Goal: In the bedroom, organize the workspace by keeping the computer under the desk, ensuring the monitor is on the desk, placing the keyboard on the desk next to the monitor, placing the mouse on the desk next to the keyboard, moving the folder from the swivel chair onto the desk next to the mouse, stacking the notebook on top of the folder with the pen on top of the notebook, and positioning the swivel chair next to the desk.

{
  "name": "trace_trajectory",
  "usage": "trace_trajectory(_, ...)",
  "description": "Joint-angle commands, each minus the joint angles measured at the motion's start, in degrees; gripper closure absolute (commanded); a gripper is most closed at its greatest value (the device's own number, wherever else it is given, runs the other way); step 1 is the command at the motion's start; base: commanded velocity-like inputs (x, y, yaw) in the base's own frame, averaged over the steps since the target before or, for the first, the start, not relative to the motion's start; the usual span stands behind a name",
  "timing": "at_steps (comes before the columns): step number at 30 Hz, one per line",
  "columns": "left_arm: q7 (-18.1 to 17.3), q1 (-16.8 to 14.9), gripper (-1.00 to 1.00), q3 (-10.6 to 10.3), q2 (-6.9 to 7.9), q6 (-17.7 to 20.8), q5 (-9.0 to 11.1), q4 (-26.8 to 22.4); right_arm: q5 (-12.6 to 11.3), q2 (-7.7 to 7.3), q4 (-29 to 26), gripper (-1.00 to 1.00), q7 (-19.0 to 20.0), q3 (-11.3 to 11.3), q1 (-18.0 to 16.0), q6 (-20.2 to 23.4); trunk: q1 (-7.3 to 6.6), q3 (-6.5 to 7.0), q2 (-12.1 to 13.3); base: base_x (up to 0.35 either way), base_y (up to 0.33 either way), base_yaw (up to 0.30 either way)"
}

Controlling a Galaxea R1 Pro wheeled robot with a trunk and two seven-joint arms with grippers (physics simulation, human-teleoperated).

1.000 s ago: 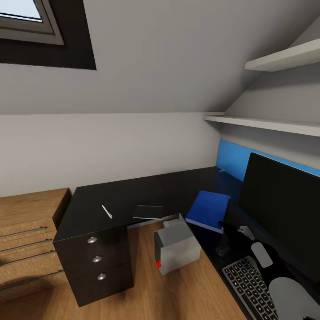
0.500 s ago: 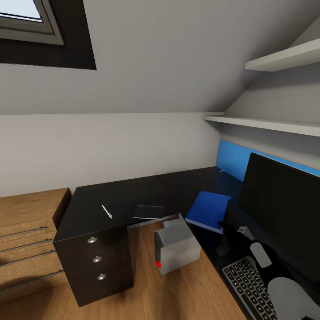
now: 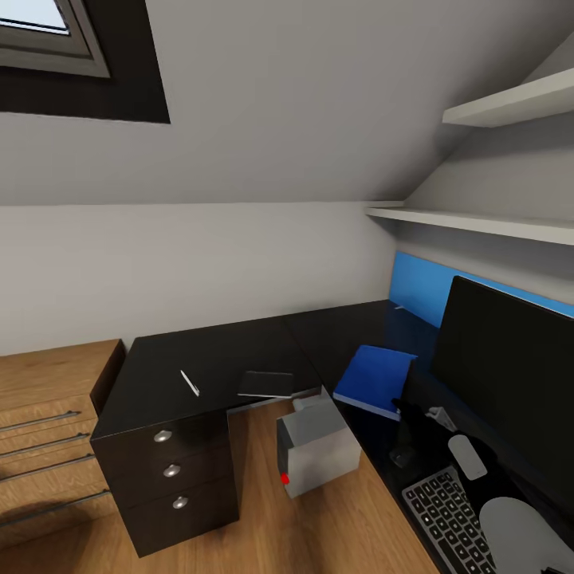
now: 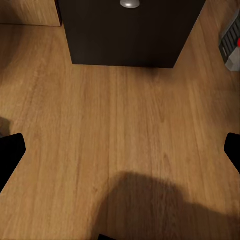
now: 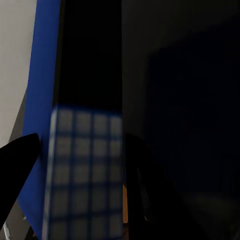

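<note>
The blue folder (image 3: 373,380) lies on the black desk (image 3: 215,351) beside the monitor (image 3: 510,375); notebook (image 3: 265,384) and pen (image 3: 190,383) sit further along. The left gripper (image 4: 120,150) hangs spread over the floor (image 4: 120,140) (the right gripper's state I cannot tell).

Room evenly lit, soft and diffuse; head view fairly sharp, right wrist view blurred. Skylight (image 3: 36,28) bright at upper corner. Soft shadow on floor (image 4: 120,125) in left wrist view. Right wrist view very dim; desk (image 3: 207,359) glossy, faint reflections.
</note>
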Motion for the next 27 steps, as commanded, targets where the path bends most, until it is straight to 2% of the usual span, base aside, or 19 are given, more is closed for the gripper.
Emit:
trace_trajectory(1,-0.50,0.02,-1.00,0.21,-0.01,0.01,0.34,-0.08,-0.16,0.03,-0.02,1.00,0.14,-0.29,-0.04,0.40,0.00,-0.05,-0.03,0.005,0.000,0.000)
trace_trajectory(27,-0.50,0.02,-1.00,0.22,0.03,-0.08,0.34,-0.08,-0.30,-0.05,-0.01,1.00,-0.41,-1.27,-0.04,0.46,0.00,-0.05,-0.03,0.000,0.000,0.000)
